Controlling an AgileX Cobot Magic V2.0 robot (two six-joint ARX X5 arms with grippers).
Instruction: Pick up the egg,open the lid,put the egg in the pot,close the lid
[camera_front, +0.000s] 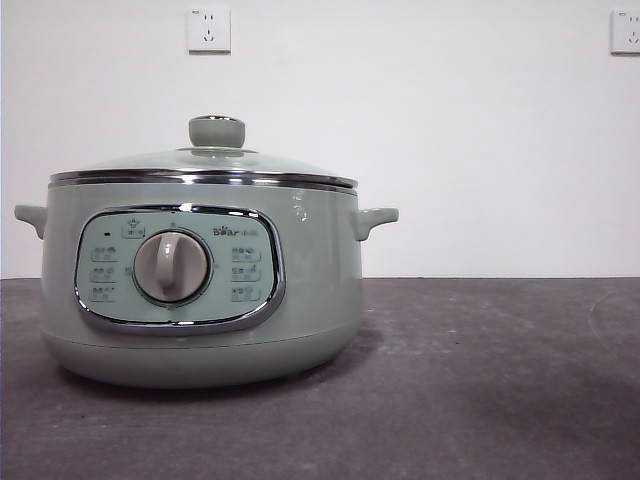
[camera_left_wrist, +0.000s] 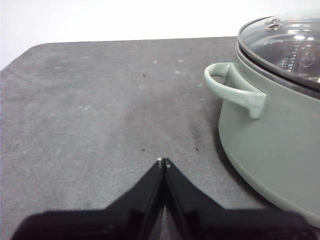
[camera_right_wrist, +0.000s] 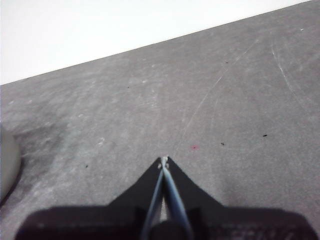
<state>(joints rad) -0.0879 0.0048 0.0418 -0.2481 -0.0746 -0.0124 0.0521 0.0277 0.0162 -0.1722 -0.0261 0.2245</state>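
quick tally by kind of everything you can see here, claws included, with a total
pot: 1
lid: 1
egg: 0 in view
wall sockets: 2
claws: 2, the left claw shut beside the pot, the right claw shut over bare table
total: 6

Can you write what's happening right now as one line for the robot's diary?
pale green round cooker pot: on table | domed glass lid: on pot | egg: unseen | left gripper: shut, empty, beside pot | right gripper: shut, empty
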